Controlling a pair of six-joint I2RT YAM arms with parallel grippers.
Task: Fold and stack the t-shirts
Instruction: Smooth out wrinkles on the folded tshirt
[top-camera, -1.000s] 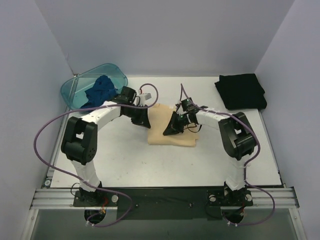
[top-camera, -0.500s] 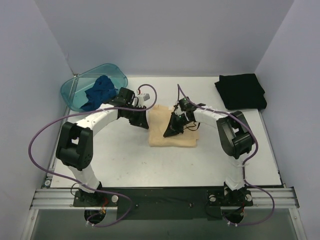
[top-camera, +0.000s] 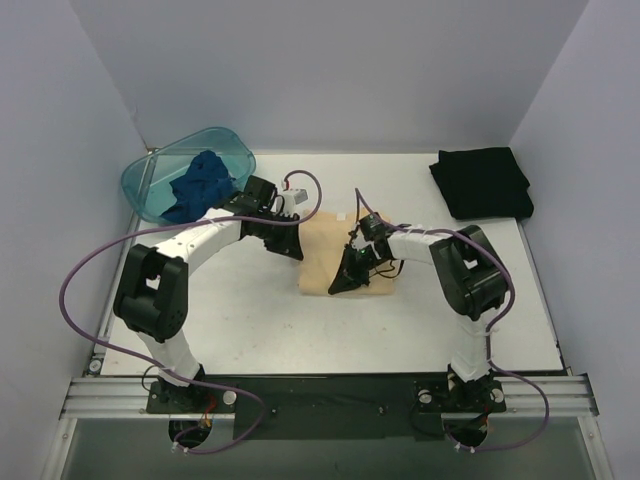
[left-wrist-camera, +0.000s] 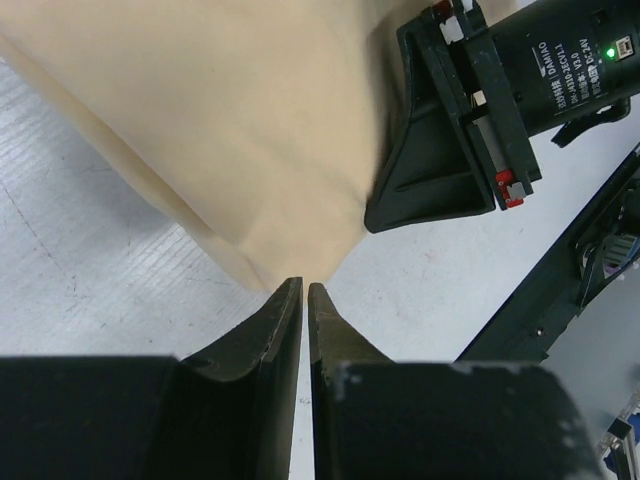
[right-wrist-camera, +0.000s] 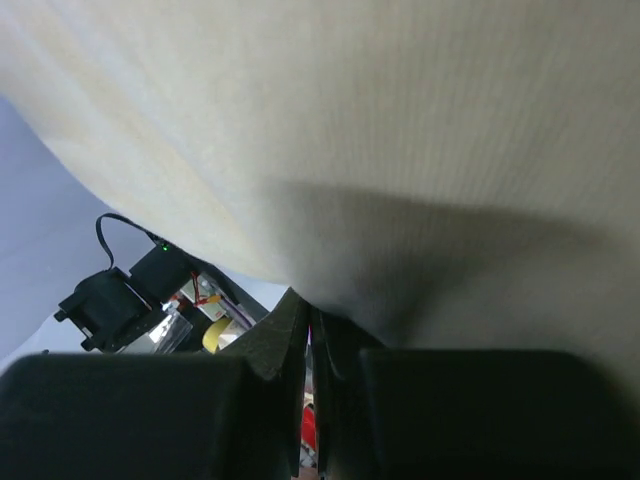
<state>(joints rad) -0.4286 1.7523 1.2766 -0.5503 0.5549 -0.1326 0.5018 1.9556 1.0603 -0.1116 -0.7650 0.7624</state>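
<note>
The pale yellow-tan t-shirt (top-camera: 328, 262) lies partly folded at the table's middle. My left gripper (top-camera: 293, 243) is at its left edge; in the left wrist view its jaws (left-wrist-camera: 304, 287) are shut, pinching a corner of the tan cloth (left-wrist-camera: 230, 130). My right gripper (top-camera: 342, 284) is over the shirt's near part, shut on a raised fold of the cloth (right-wrist-camera: 400, 150) that drapes over its tips (right-wrist-camera: 312, 310). The black t-shirt (top-camera: 482, 182) lies folded at the back right. The dark blue t-shirt (top-camera: 200, 180) is crumpled in the teal basin (top-camera: 150, 180).
The teal basin stands at the back left corner. The right gripper's black body (left-wrist-camera: 450, 130) sits close beside the left gripper's tips. Purple cables loop over both arms. White walls close in the table on three sides.
My right gripper has moved toward the near edge, carrying the tan cloth with it. My left gripper has shifted slightly right and nearer along the shirt's left edge.
</note>
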